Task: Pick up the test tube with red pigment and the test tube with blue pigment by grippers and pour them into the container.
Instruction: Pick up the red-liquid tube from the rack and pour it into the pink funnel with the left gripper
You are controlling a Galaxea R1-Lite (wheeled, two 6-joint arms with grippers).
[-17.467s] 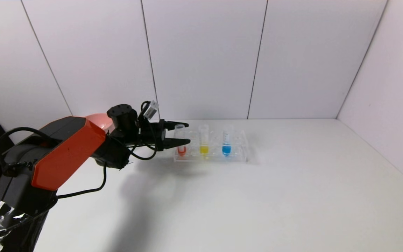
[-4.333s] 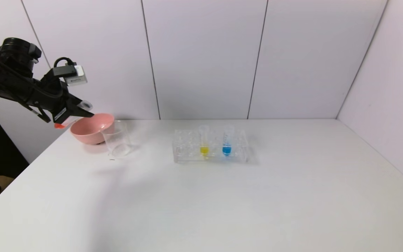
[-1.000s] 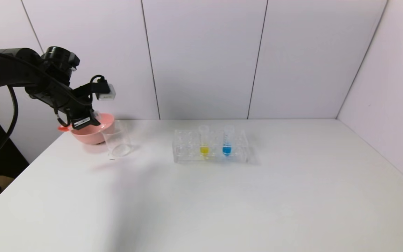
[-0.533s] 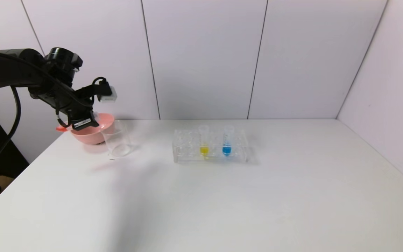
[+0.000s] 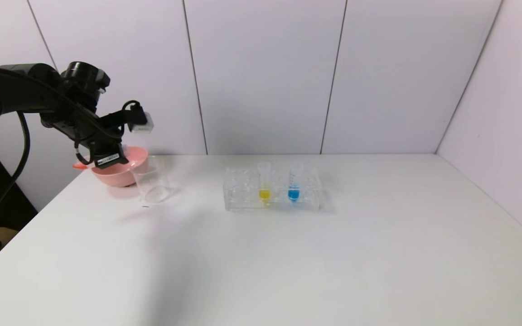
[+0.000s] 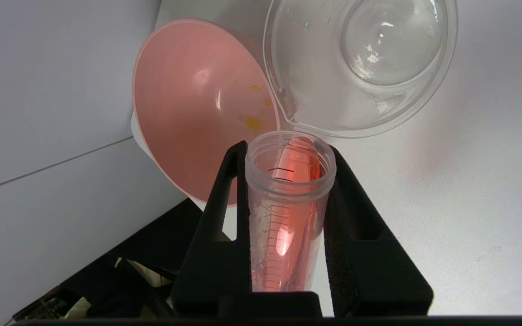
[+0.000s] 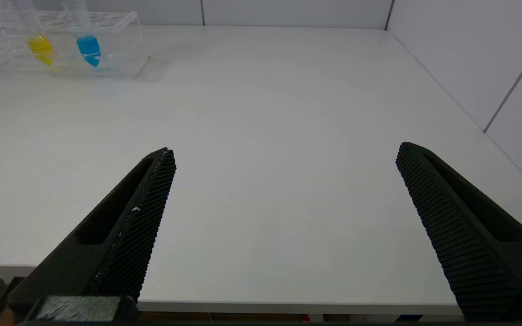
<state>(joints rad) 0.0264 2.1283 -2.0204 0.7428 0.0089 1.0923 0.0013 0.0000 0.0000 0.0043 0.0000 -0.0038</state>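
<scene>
White table (image 5: 288, 253) carries all the glassware in its far half. Clear tube rack (image 5: 308, 199) sits near centre; from it, the pink bowl (image 5: 127, 174) lies at about 9 o'clock near the table's left edge, with the container (image 5: 152, 183) just beside the bowl on the rack side.

Left gripper (image 6: 288, 167) is raised over the bowl–container pair, fingers pinching the test tube with red pigment (image 6: 288, 217) just below its mouth. Tube is tipped toward horizontal: in the head view its red tip (image 5: 79, 166) sticks out at the gripper's 9 o'clock, mouth pointing toward the glassware. In the left wrist view red liquid lies along the inside wall up toward the rim, and the mouth hangs near the lip of the container and the rim of the bowl. The container looks empty and colourless.

Right gripper (image 7: 283, 163) is parked low near the table's near edge, fingers spread wide, holding nothing.

The test tube with blue pigment (image 5: 294, 181) stands upright in the rack, the yellow-liquid tube (image 5: 264, 181) just beside it at 9 o'clock.

Progress, as judged — red tube lifted and carried over, pour seemingly starting but nothing landed yet. Left: finish the red pour, then the whole blue fetch and pour.
</scene>
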